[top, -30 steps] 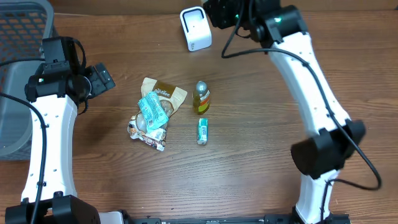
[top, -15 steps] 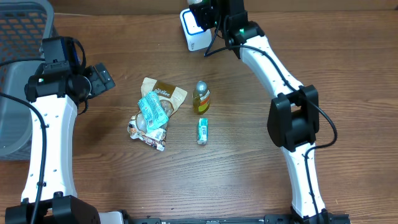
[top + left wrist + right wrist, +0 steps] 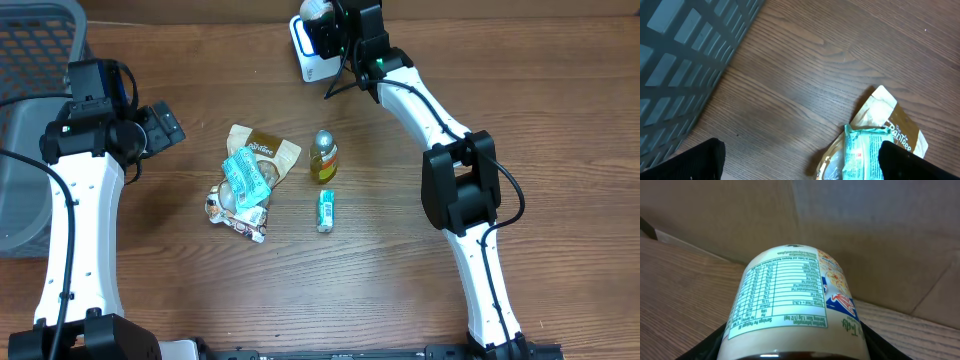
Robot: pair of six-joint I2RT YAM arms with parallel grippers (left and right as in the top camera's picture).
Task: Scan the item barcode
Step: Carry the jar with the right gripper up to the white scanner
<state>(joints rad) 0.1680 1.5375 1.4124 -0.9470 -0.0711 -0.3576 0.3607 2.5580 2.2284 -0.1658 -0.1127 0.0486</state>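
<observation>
The right fingers [image 3: 715,342] clamp a white plastic jar with a nutrition label [image 3: 790,295] close by the white box scanner [image 3: 312,62] at the far side of the wooden bench [image 3: 400,250]. The left fingers [image 3: 695,160] gape empty. If the barcode faces away from the scanner, I doubt it will read.

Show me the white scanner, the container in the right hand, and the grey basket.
white scanner [image 3: 316,68]: overhead view, its lower front face.
container [image 3: 785,295]: right wrist view, its nutrition label.
grey basket [image 3: 40,30]: overhead view, its lattice wall.

Round jar [image 3: 795,300], white label with nutrition table, held close by the white scanner [image 3: 318,68].
</observation>
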